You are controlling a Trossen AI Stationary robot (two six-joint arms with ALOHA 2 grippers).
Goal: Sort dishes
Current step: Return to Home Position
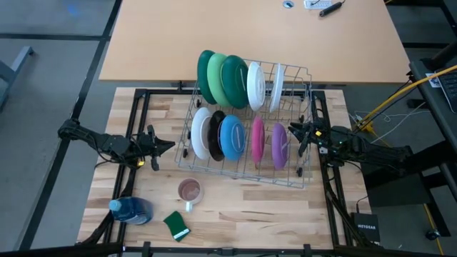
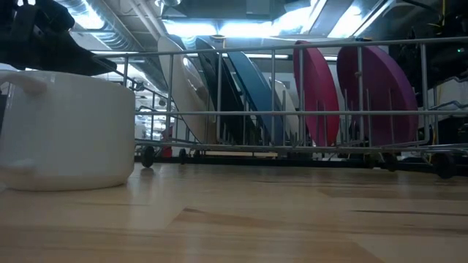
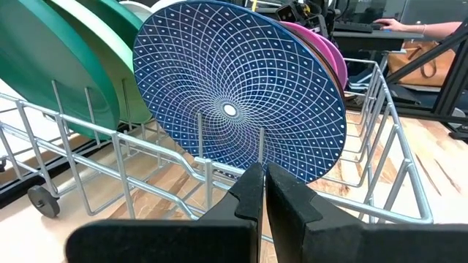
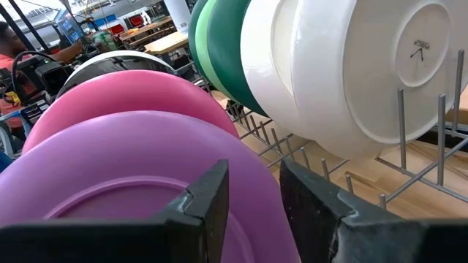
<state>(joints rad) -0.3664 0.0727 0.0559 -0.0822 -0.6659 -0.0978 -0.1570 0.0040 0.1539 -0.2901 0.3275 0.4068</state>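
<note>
Green, white, black, blue, pink and purple plates [image 1: 232,135] stand on edge in a wire rack [image 2: 248,112]; left gripper [image 1: 168,145] closed, right gripper [image 1: 293,133] open.

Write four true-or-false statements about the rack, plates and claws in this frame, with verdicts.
1. The round purple plate stands on edge in the wire dish rack, nearest the right claw. True.
2. The left claw grips the round blue patterned plate. False: it is shut on nothing, outside the rack.
3. The small white mug sits inside the rack. False: it stands on the wooden table, outside the rack.
4. The right claw is open. True.
</note>
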